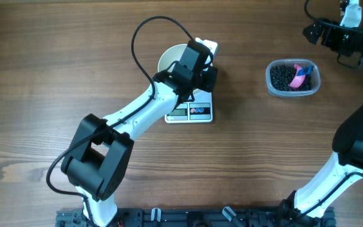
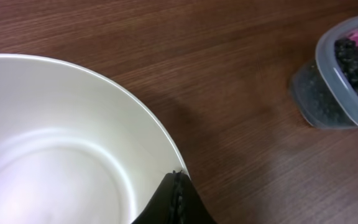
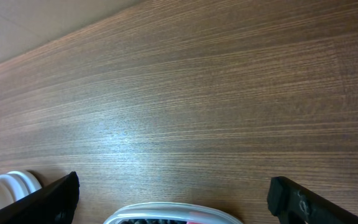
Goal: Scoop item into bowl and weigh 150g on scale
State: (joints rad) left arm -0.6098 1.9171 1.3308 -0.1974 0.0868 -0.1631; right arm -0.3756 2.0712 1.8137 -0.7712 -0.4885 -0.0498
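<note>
Nearest the robot, the two arm bases stand at the near edge of the wooden bench (image 1: 43, 75), the left arm reaching up the middle and the right arm rising along the right side. Following the left arm away from its base, the first thing met is the scale (image 1: 191, 112), lying flat with its grey display (image 1: 179, 112) and its red and blue buttons (image 1: 197, 111) turned to the near side. The arm's wrist covers the scale's far part.

Just beyond the scale is the bowl (image 1: 169, 60), upright, its inside showing plain white in the left wrist view. Whether it rests on the scale's platform or on the bench beside it I cannot tell, because the arm hides the meeting place. The left claw (image 2: 177, 183) is pressed together on the bowl's rim at its right side, one finger inside the wall and one outside. A black cable (image 1: 145, 28) loops from this arm over the bench beyond the bowl.

To the right, well apart from the scale and bowl, sits a clear plastic tub (image 1: 271, 79). The item (image 1: 283, 77), a dark heap of small glossy black beans, lies inside it, with a pink scoop (image 1: 302, 75) resting on the beans.

Farthest off, at the far right corner, the right claw (image 3: 173, 186) hangs above the bench beyond the tub. Its fingers are spread wide and grip nothing, and the tub's rim shows just below them in the right wrist view.
</note>
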